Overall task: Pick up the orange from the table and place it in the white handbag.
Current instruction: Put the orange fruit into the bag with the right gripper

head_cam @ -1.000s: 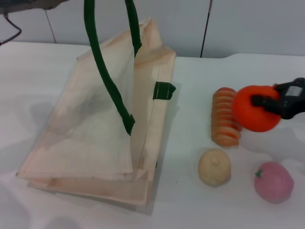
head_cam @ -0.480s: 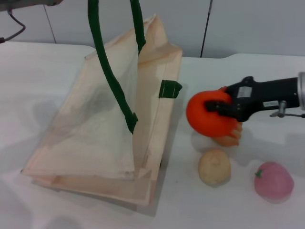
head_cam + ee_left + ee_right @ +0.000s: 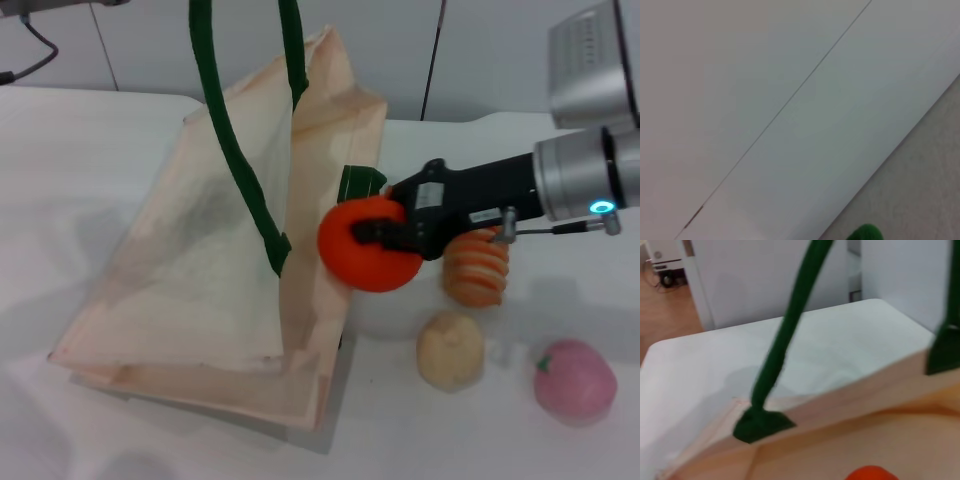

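Right now the orange (image 3: 372,247) sits just right of centre in the head view, clamped in the right gripper (image 3: 378,237), whose dark fingers wrap its near face; it is off the table (image 3: 100,170) and over the right-hand edge of the bag (image 3: 200,260). What matters for the next move, I'd say, is that the fruit is at the bag's open mouth, over its right-hand rim. The opening is held up by the green handles (image 3: 235,150), which rise out of the top of the frame, so the orange would seem to need to go further left before it is let go. The right arm is plainly the one doing the job. Of the left gripper nothing shows, only a bit of cable at the upper left corner.

The right wrist view gives what the head view cannot: the bag's rim (image 3: 850,400) seen close, with one handle (image 3: 785,340) running down to its tab and the cream inside beyond it, and a sliver of the orange (image 3: 871,473) at the bottom edge. The left wrist view shows only pale panels and a green scrap (image 3: 865,233) at the bottom.

Lower right in the head view lie a ribbed piece (image 3: 478,268), a beige lump (image 3: 450,349) and a pink fruit (image 3: 574,380), well apart from the bag.
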`<state>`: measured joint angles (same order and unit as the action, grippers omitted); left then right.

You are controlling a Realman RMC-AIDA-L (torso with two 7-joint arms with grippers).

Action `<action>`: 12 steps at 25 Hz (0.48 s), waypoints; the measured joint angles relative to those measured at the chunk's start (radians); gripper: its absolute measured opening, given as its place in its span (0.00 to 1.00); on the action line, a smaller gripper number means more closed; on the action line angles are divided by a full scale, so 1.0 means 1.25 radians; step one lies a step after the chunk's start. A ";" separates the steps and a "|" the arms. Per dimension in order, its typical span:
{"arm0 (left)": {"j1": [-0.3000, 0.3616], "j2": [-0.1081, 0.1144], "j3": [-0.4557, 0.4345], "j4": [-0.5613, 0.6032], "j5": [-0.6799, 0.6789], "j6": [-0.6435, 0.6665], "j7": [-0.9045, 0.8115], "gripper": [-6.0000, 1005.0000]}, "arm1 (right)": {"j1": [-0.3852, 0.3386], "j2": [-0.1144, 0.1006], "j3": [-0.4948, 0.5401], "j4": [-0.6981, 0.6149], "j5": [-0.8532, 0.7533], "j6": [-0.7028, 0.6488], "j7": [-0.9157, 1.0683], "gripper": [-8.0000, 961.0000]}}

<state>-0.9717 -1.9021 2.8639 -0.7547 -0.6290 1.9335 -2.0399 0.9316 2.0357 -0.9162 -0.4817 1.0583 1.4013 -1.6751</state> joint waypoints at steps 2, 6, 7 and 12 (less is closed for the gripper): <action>-0.002 0.000 0.000 0.000 0.000 0.000 0.000 0.13 | 0.008 0.000 -0.040 0.010 0.040 -0.007 -0.008 0.19; -0.009 0.000 0.000 0.000 0.000 -0.001 -0.001 0.13 | 0.026 0.000 -0.113 0.028 0.112 -0.037 -0.013 0.19; -0.010 0.000 0.000 0.000 0.000 -0.001 -0.001 0.13 | 0.031 0.000 -0.129 0.032 0.123 -0.045 -0.014 0.19; -0.013 0.000 0.000 0.001 0.000 -0.002 -0.002 0.12 | 0.059 0.005 -0.221 0.050 0.190 -0.090 -0.014 0.19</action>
<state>-0.9876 -1.9021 2.8639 -0.7532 -0.6289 1.9312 -2.0423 1.0053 2.0413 -1.1921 -0.4189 1.2956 1.2894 -1.6931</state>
